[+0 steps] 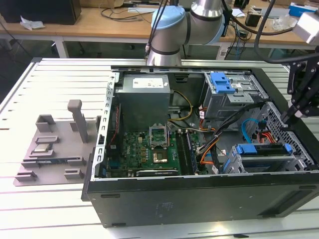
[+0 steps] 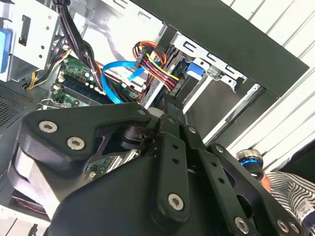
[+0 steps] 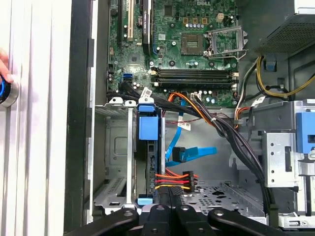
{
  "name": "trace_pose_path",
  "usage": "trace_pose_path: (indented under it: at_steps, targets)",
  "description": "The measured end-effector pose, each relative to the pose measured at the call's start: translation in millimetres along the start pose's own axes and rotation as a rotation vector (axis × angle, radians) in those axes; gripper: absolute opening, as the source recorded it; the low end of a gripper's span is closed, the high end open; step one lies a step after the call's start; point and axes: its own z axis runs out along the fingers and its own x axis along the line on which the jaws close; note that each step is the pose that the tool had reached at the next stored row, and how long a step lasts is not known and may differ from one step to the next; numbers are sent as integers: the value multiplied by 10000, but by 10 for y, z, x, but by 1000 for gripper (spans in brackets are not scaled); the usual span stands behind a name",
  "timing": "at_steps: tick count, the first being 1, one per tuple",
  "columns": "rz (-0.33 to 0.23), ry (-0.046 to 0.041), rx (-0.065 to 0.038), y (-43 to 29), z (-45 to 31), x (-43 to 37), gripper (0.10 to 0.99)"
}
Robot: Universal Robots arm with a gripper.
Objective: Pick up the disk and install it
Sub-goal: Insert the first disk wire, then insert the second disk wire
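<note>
Install step, late stage by the look of it: the disk (image 1: 263,149) sits in the cage (image 1: 259,165) at the near corner of the case (image 1: 199,199) on the exterior view's right, blue rails showing. In the first wrist view the disk (image 3: 148,129) stands on edge in the cage (image 3: 115,147). The gripper (image 1: 290,117) hangs just above that corner. In the first wrist view the gripper (image 3: 170,192) has its fingers drawn together, nothing seen between them, tips just beside the red-and-yellow cables (image 3: 173,179) and near the disk's end; contact cannot be made out. Judgement: any final seating calls for a straight push along the rails, clear of those cables and the blue cable (image 3: 189,153). Case lies open on a slotted metal table (image 1: 50,214); a grey tray (image 1: 50,149) sits toward the table's edge on the exterior view's left. Cluttered wooden desk (image 1: 99,20) behind. A striped sleeve (image 2: 290,189) is close by.
</note>
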Motion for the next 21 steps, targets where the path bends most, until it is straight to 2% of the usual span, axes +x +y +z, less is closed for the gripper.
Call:
trace_pose_path:
  at_steps: [5, 6, 7, 8, 9, 11, 13, 15, 16, 21]
  targets:
    - [0, 1, 0, 0, -1, 0, 114]
    - [0, 1, 0, 0, -2, 0, 235]
    - [0, 5, 0, 7, -3, -5, 302]
    - [0, 3, 0, 20, 5, -13, 302]
    - [-1, 3, 0, 39, 16, -23, 302]
    - [0, 1, 0, 169, 75, -58, 302]
    - [-1, 1, 0, 254, 106, -72, 302]
    - [-3, 0, 0, 351, 171, -75, 302]
    - [-9, 1, 0, 377, 208, -75, 302]
    - [-12, 1, 0, 381, 220, -75, 282]
